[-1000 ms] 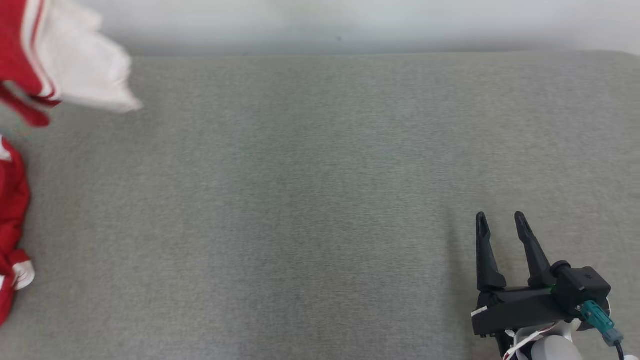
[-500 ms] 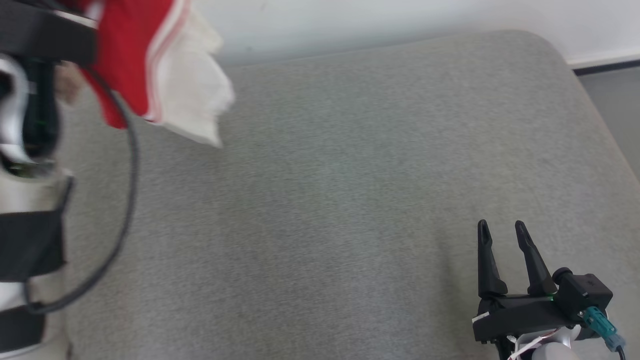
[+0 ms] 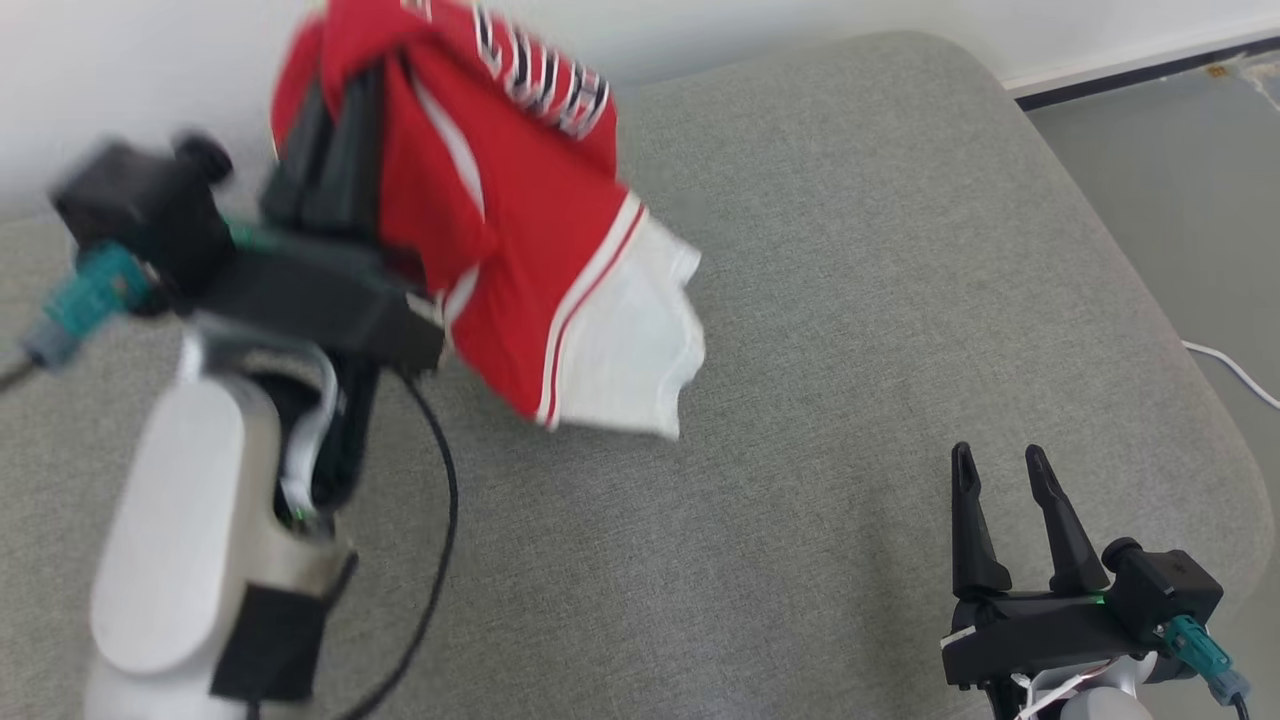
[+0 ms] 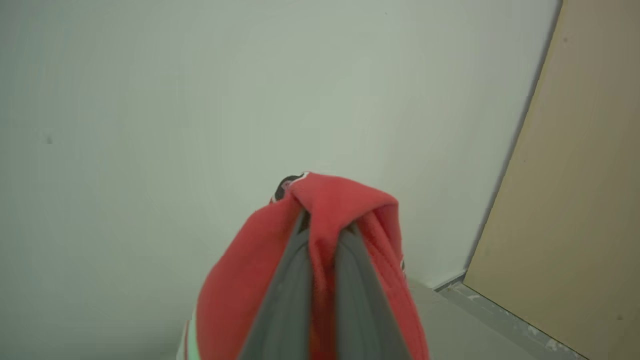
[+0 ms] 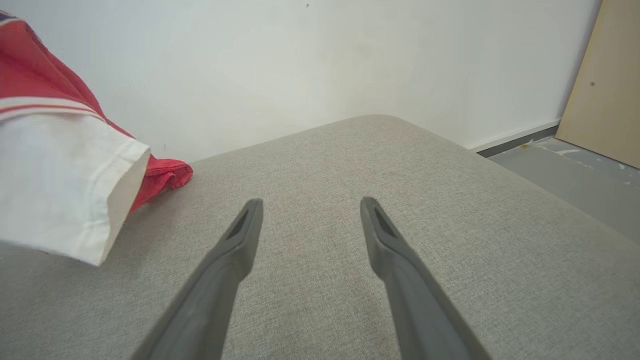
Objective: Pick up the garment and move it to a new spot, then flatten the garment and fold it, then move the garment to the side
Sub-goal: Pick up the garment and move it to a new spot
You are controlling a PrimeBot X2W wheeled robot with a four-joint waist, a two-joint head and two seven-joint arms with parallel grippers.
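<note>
One garment (image 3: 520,250) draped over left gripper (image 3: 335,120), pinched, above cushion (image 3: 800,400).

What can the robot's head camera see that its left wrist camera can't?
Head view's extras: the open right gripper with nothing in it, the left arm's pale forearm, and a white cable on the floor. Left wrist view's extras: a tan board beside the wall. Shared: the red jersey, pinched in the shut left gripper, and the pale wall behind it.
</note>
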